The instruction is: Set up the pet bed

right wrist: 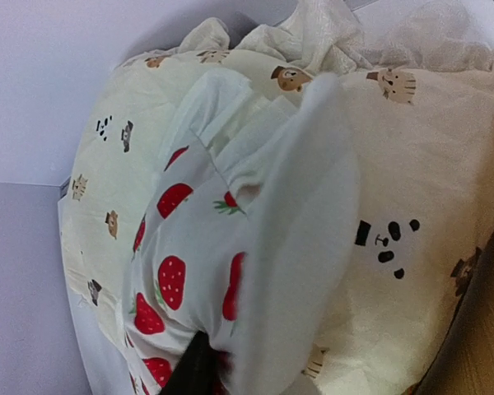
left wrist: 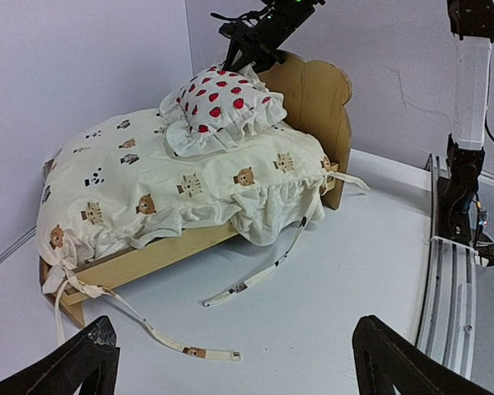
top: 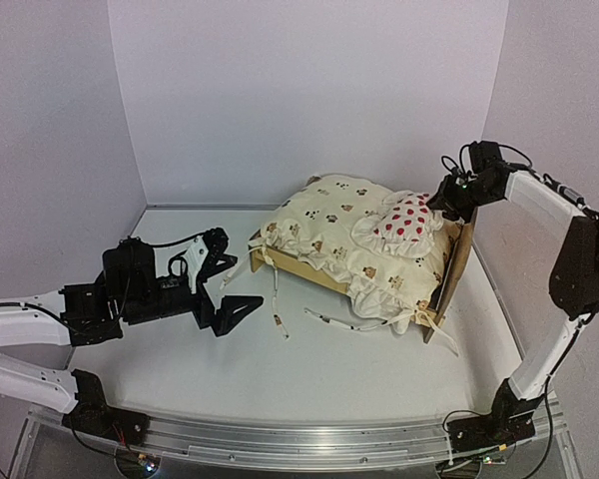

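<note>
The pet bed, a pale plywood frame with a scalloped headboard (top: 457, 257), stands at the back right and also shows in the left wrist view (left wrist: 313, 90). A cream animal-print quilt (top: 324, 235) covers it. A small white strawberry-print pillow (top: 404, 218) lies on the quilt by the headboard. My right gripper (top: 447, 198) is letting go of the pillow's edge. In the right wrist view one dark finger (right wrist: 193, 370) shows under the pillow's frill (right wrist: 288, 247). My left gripper (top: 230, 291) is open and empty above the table, left of the bed.
Quilt tie straps (top: 329, 321) trail on the white table in front of the bed; one more (left wrist: 181, 350) lies near my left fingers (left wrist: 403, 362). Walls close off the back and both sides. The right arm's base (left wrist: 465, 181) stands at the table edge.
</note>
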Available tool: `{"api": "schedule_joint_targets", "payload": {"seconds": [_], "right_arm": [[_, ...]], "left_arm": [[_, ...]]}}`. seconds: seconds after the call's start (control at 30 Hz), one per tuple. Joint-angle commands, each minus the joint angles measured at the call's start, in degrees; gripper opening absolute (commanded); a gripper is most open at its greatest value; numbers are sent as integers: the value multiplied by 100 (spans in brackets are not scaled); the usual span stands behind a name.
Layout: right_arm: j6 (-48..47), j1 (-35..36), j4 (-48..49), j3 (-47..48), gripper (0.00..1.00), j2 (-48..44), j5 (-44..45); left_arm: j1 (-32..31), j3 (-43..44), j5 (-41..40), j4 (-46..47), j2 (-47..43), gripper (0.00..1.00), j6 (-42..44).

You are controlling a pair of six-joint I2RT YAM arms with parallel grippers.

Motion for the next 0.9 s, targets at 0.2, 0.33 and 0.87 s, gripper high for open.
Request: {"api": "schedule_joint_targets", "payload": {"seconds": [0.2,0.33,0.87], "right_arm": [[-353,20,-455,19,78,-922,884],[-516,18,-674,511,95,-1065,1059],[-180,31,-191,-478,98,-2444,-504]], "left_arm": [[-11,311,-354,-147,-46,100,-255],[-11,353,-684,-252,-112,100,-355],[-11,742,-2514,-1398,-461,100,-1288]]}}
